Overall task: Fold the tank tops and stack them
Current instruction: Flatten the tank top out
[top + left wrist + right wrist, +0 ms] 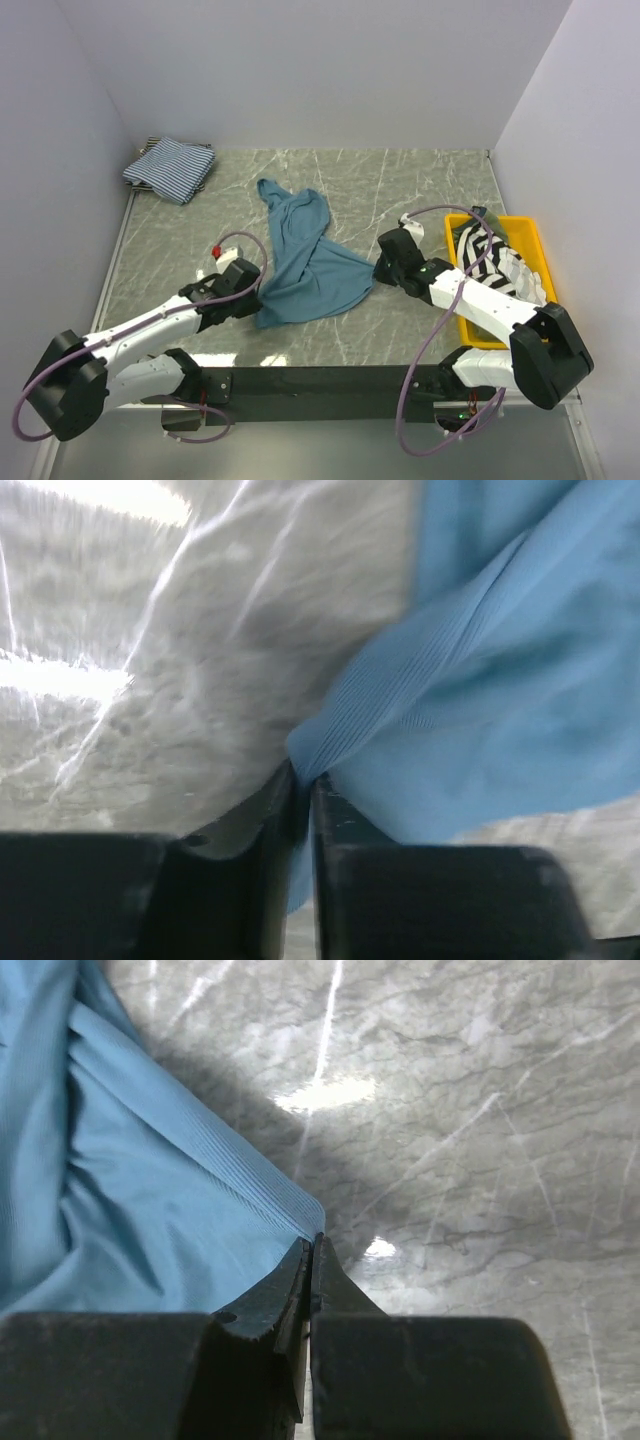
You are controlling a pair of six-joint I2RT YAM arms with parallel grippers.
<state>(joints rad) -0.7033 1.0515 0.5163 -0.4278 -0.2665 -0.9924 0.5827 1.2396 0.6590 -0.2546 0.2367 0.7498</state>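
Observation:
A teal-blue tank top lies crumpled on the marble table, its straps pointing to the back. My left gripper is at its near left hem corner. In the left wrist view the jaws are shut, with a fold of the teal cloth pinched between them. My right gripper is at the near right hem corner, its jaws shut on the ribbed hem edge of the cloth. A folded fine blue-and-white striped tank top lies at the back left. A black-and-white striped tank top sits in the tray.
The yellow tray stands at the right edge, beside my right arm, with a dark olive piece of cloth at its far end. White walls close the table on three sides. A black rail runs along the near edge.

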